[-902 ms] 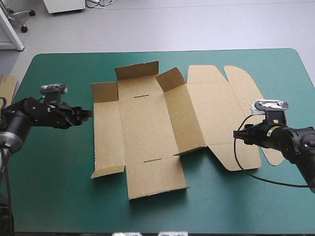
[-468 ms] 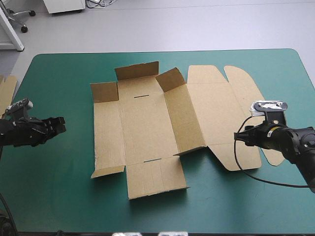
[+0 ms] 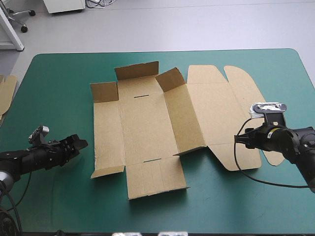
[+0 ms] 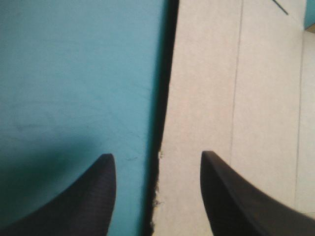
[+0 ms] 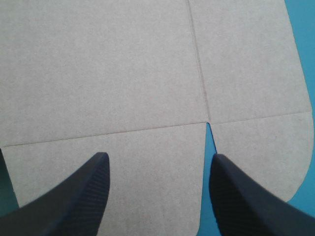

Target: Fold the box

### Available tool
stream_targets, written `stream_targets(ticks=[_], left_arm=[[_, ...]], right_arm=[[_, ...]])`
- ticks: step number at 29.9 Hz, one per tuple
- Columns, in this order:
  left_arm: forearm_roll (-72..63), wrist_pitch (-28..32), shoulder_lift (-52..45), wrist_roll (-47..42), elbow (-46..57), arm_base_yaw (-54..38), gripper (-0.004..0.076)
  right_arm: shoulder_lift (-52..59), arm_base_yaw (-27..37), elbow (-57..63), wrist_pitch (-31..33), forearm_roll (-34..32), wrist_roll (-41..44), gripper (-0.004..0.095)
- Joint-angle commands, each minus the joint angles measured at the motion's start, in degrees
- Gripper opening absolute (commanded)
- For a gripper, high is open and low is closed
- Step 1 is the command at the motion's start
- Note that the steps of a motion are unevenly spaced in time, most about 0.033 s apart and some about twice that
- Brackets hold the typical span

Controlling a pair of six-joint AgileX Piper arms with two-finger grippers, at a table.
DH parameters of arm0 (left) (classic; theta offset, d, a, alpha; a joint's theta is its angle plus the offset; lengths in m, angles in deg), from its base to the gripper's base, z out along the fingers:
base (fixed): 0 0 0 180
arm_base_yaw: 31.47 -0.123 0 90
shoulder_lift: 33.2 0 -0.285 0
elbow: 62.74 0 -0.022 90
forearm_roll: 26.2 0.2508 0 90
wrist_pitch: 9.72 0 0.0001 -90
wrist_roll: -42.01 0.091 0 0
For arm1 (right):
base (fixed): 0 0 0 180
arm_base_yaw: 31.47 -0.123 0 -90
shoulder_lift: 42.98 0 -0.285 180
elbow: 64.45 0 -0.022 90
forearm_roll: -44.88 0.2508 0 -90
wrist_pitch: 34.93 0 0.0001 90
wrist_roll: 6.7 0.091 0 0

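The box (image 3: 147,128) is plain brown, unprinted, with faint crease lines and 2 thin dark slots. The table's cover (image 3: 236,206) is an even teal-green. The right gripper (image 5: 160,154) has black fingers (image 5: 74,196) with fine ribbing; the left gripper (image 4: 156,154) has smooth black ones. The board (image 3: 6,91) at the table's left edge is the same brown

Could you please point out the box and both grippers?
box (image 3: 147,123): high view, its flat centre panel.
left gripper (image 4: 156,154): left wrist view, between its fingertips.
right gripper (image 5: 160,154): right wrist view, between its fingertips.
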State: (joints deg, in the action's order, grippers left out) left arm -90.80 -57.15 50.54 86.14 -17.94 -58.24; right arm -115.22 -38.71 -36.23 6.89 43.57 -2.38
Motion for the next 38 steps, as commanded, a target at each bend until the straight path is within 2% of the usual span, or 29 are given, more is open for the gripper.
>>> stream_targets(ticks=[1,8,11,16,29,38], left_arm=[[-7.75,-2.71,1.55,4.07,-0.19,-0.06,0.0382],[-7.97,-3.16,4.76,6.41,-0.11,0.70,0.0382],[-8.37,-1.90,5.43,6.50,-0.11,3.80,0.0382],[-10.55,3.90,7.73,6.64,-0.46,9.97,0.0382],[-17.37,3.64,10.18,10.20,-8.01,19.29,0.0382],[-14.15,7.78,10.75,9.21,-10.25,20.95,0.0370]], right_arm=[[0.95,0.53,-1.86,-1.64,-0.95,-0.55,0.0564],[0.95,0.53,-1.86,-0.12,-2.39,-0.55,0.0564],[0.95,0.53,-1.86,-0.12,-2.53,-0.55,0.0564],[0.95,0.53,-2.23,-0.08,-2.53,-0.55,0.0562],[0.95,0.53,-5.27,0.33,-2.53,-0.55,0.0562],[0.95,0.53,-5.27,0.34,-2.53,-0.55,0.0562]])
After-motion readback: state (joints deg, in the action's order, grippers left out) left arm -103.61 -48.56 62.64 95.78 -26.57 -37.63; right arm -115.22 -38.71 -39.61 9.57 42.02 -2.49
